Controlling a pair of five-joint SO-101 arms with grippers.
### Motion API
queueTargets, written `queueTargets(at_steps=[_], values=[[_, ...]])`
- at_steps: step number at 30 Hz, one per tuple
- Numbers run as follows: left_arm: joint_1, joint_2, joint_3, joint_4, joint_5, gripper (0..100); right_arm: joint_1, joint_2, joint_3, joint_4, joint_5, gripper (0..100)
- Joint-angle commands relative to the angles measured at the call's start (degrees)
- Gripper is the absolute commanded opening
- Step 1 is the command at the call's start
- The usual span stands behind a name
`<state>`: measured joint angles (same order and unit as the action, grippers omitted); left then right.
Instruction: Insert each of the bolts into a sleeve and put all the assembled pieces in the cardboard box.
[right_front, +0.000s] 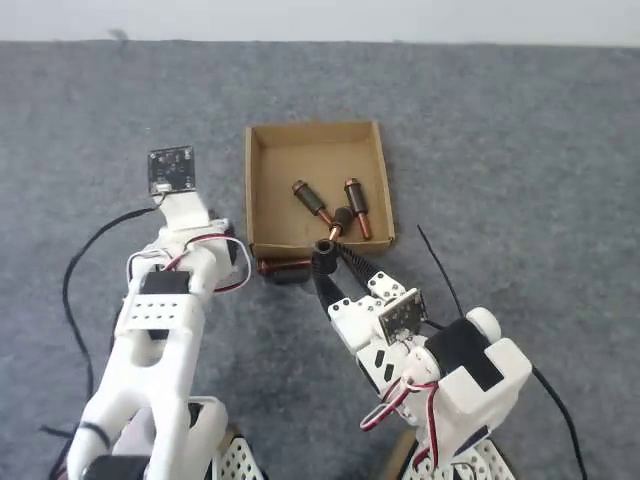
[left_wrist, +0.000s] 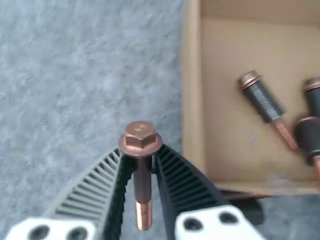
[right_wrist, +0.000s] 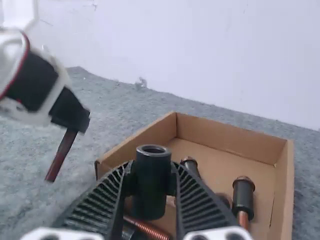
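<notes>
While the left tool (left_wrist: 141, 160) is clamped on a copper-coloured hex-head bolt (left_wrist: 142, 185), the right tool (right_wrist: 151, 175) is closed on a short black cylindrical sleeve (right_wrist: 151, 187). The bolt's shank lies between the ribbed black fingers (left_wrist: 107, 185), with its flanged head just past their tips and its threaded end towards the wrist. In the right wrist view this bolt (right_wrist: 61, 154) hangs tilted under the left tool, off to one side of the box and well apart from the sleeve. Whether its lower end touches the counter cannot be told.

The sleeve stands upright between the right tool's fingers (right_wrist: 197, 200), its open bore facing up. In the high view the sleeve (right_front: 324, 247) sits just at the near wall of the shallow brown cardboard box (right_front: 310, 155), about midway along it.

The box rests on the grey felt-covered counter (right_front: 520, 150). Three assembled pieces lie inside, each a copper bolt in a black sleeve. One (right_front: 310, 200) lies aslant near the middle, one (right_front: 355, 207) lies along the right wall, and one (right_front: 340, 220) is between them, close to the near wall.

Another copper-coloured piece (right_front: 283, 268) lies on the counter against the outside of the box's near wall, between the two arms. A black sleeve lies beside it.
</notes>
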<state>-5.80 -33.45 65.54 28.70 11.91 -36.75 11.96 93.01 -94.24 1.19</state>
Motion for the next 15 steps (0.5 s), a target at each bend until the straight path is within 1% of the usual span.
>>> queueTargets(at_steps=[1, 7, 15], values=[[4.2, -6.5, -2.0, -1.8, 0.9, 1, 0.5, -0.3, -0.2, 0.3, -0.7, 0.6], [10.4, -14.3, 0.2, -1.8, 0.9, 1, 0.5, -0.3, -0.2, 0.4, -0.7, 0.6], [14.2, -21.5, 1.2, -2.5, 0.9, 1, 0.5, -0.3, -0.2, 0.5, -0.7, 0.6]])
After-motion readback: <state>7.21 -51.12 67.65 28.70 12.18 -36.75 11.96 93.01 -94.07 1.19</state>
